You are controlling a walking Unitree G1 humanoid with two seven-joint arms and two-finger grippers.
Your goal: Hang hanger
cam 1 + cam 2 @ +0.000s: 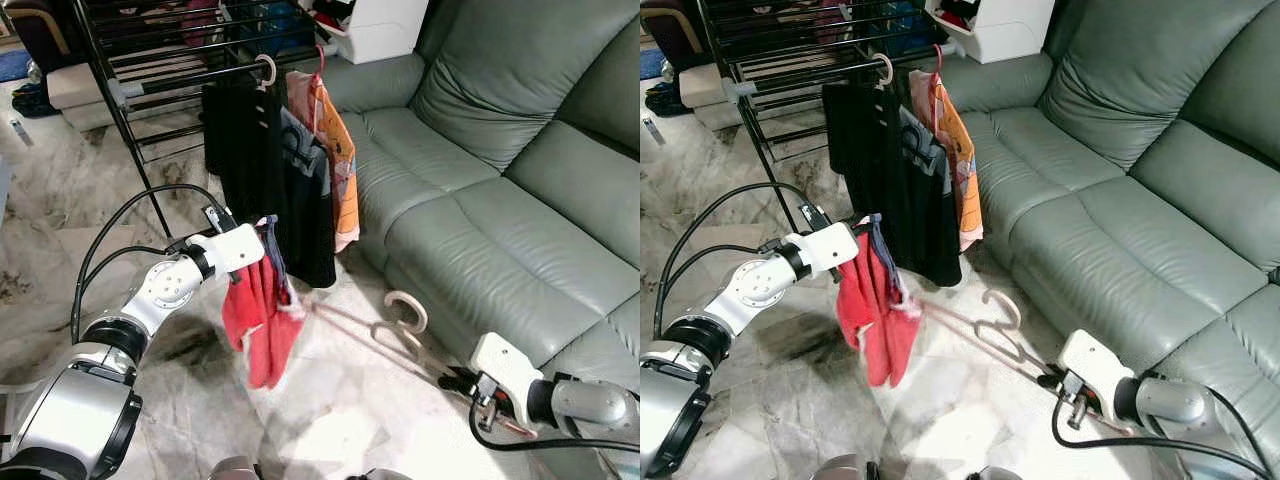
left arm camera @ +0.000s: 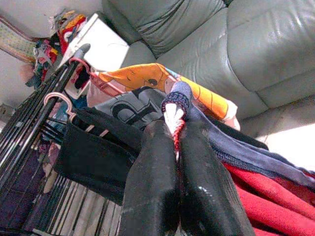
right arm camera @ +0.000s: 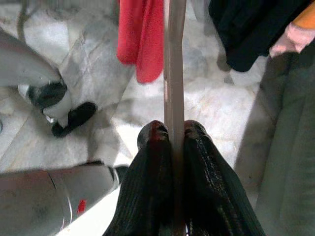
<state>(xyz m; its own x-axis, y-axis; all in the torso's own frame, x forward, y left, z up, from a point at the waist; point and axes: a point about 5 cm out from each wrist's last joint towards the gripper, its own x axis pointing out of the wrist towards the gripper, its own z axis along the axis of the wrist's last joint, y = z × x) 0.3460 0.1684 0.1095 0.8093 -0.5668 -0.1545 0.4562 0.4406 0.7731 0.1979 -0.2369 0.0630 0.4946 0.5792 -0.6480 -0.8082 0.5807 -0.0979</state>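
The left hand pinches the collar of a red garment hanging over the marble floor, near the black drying rack. The right hand, beside the grey-green leather sofa, grips a pale plastic hanger clamped between its fingers.

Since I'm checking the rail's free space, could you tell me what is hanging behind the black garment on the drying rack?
Behind the black garment hang a grey shirt and an orange one; they are partly covered.
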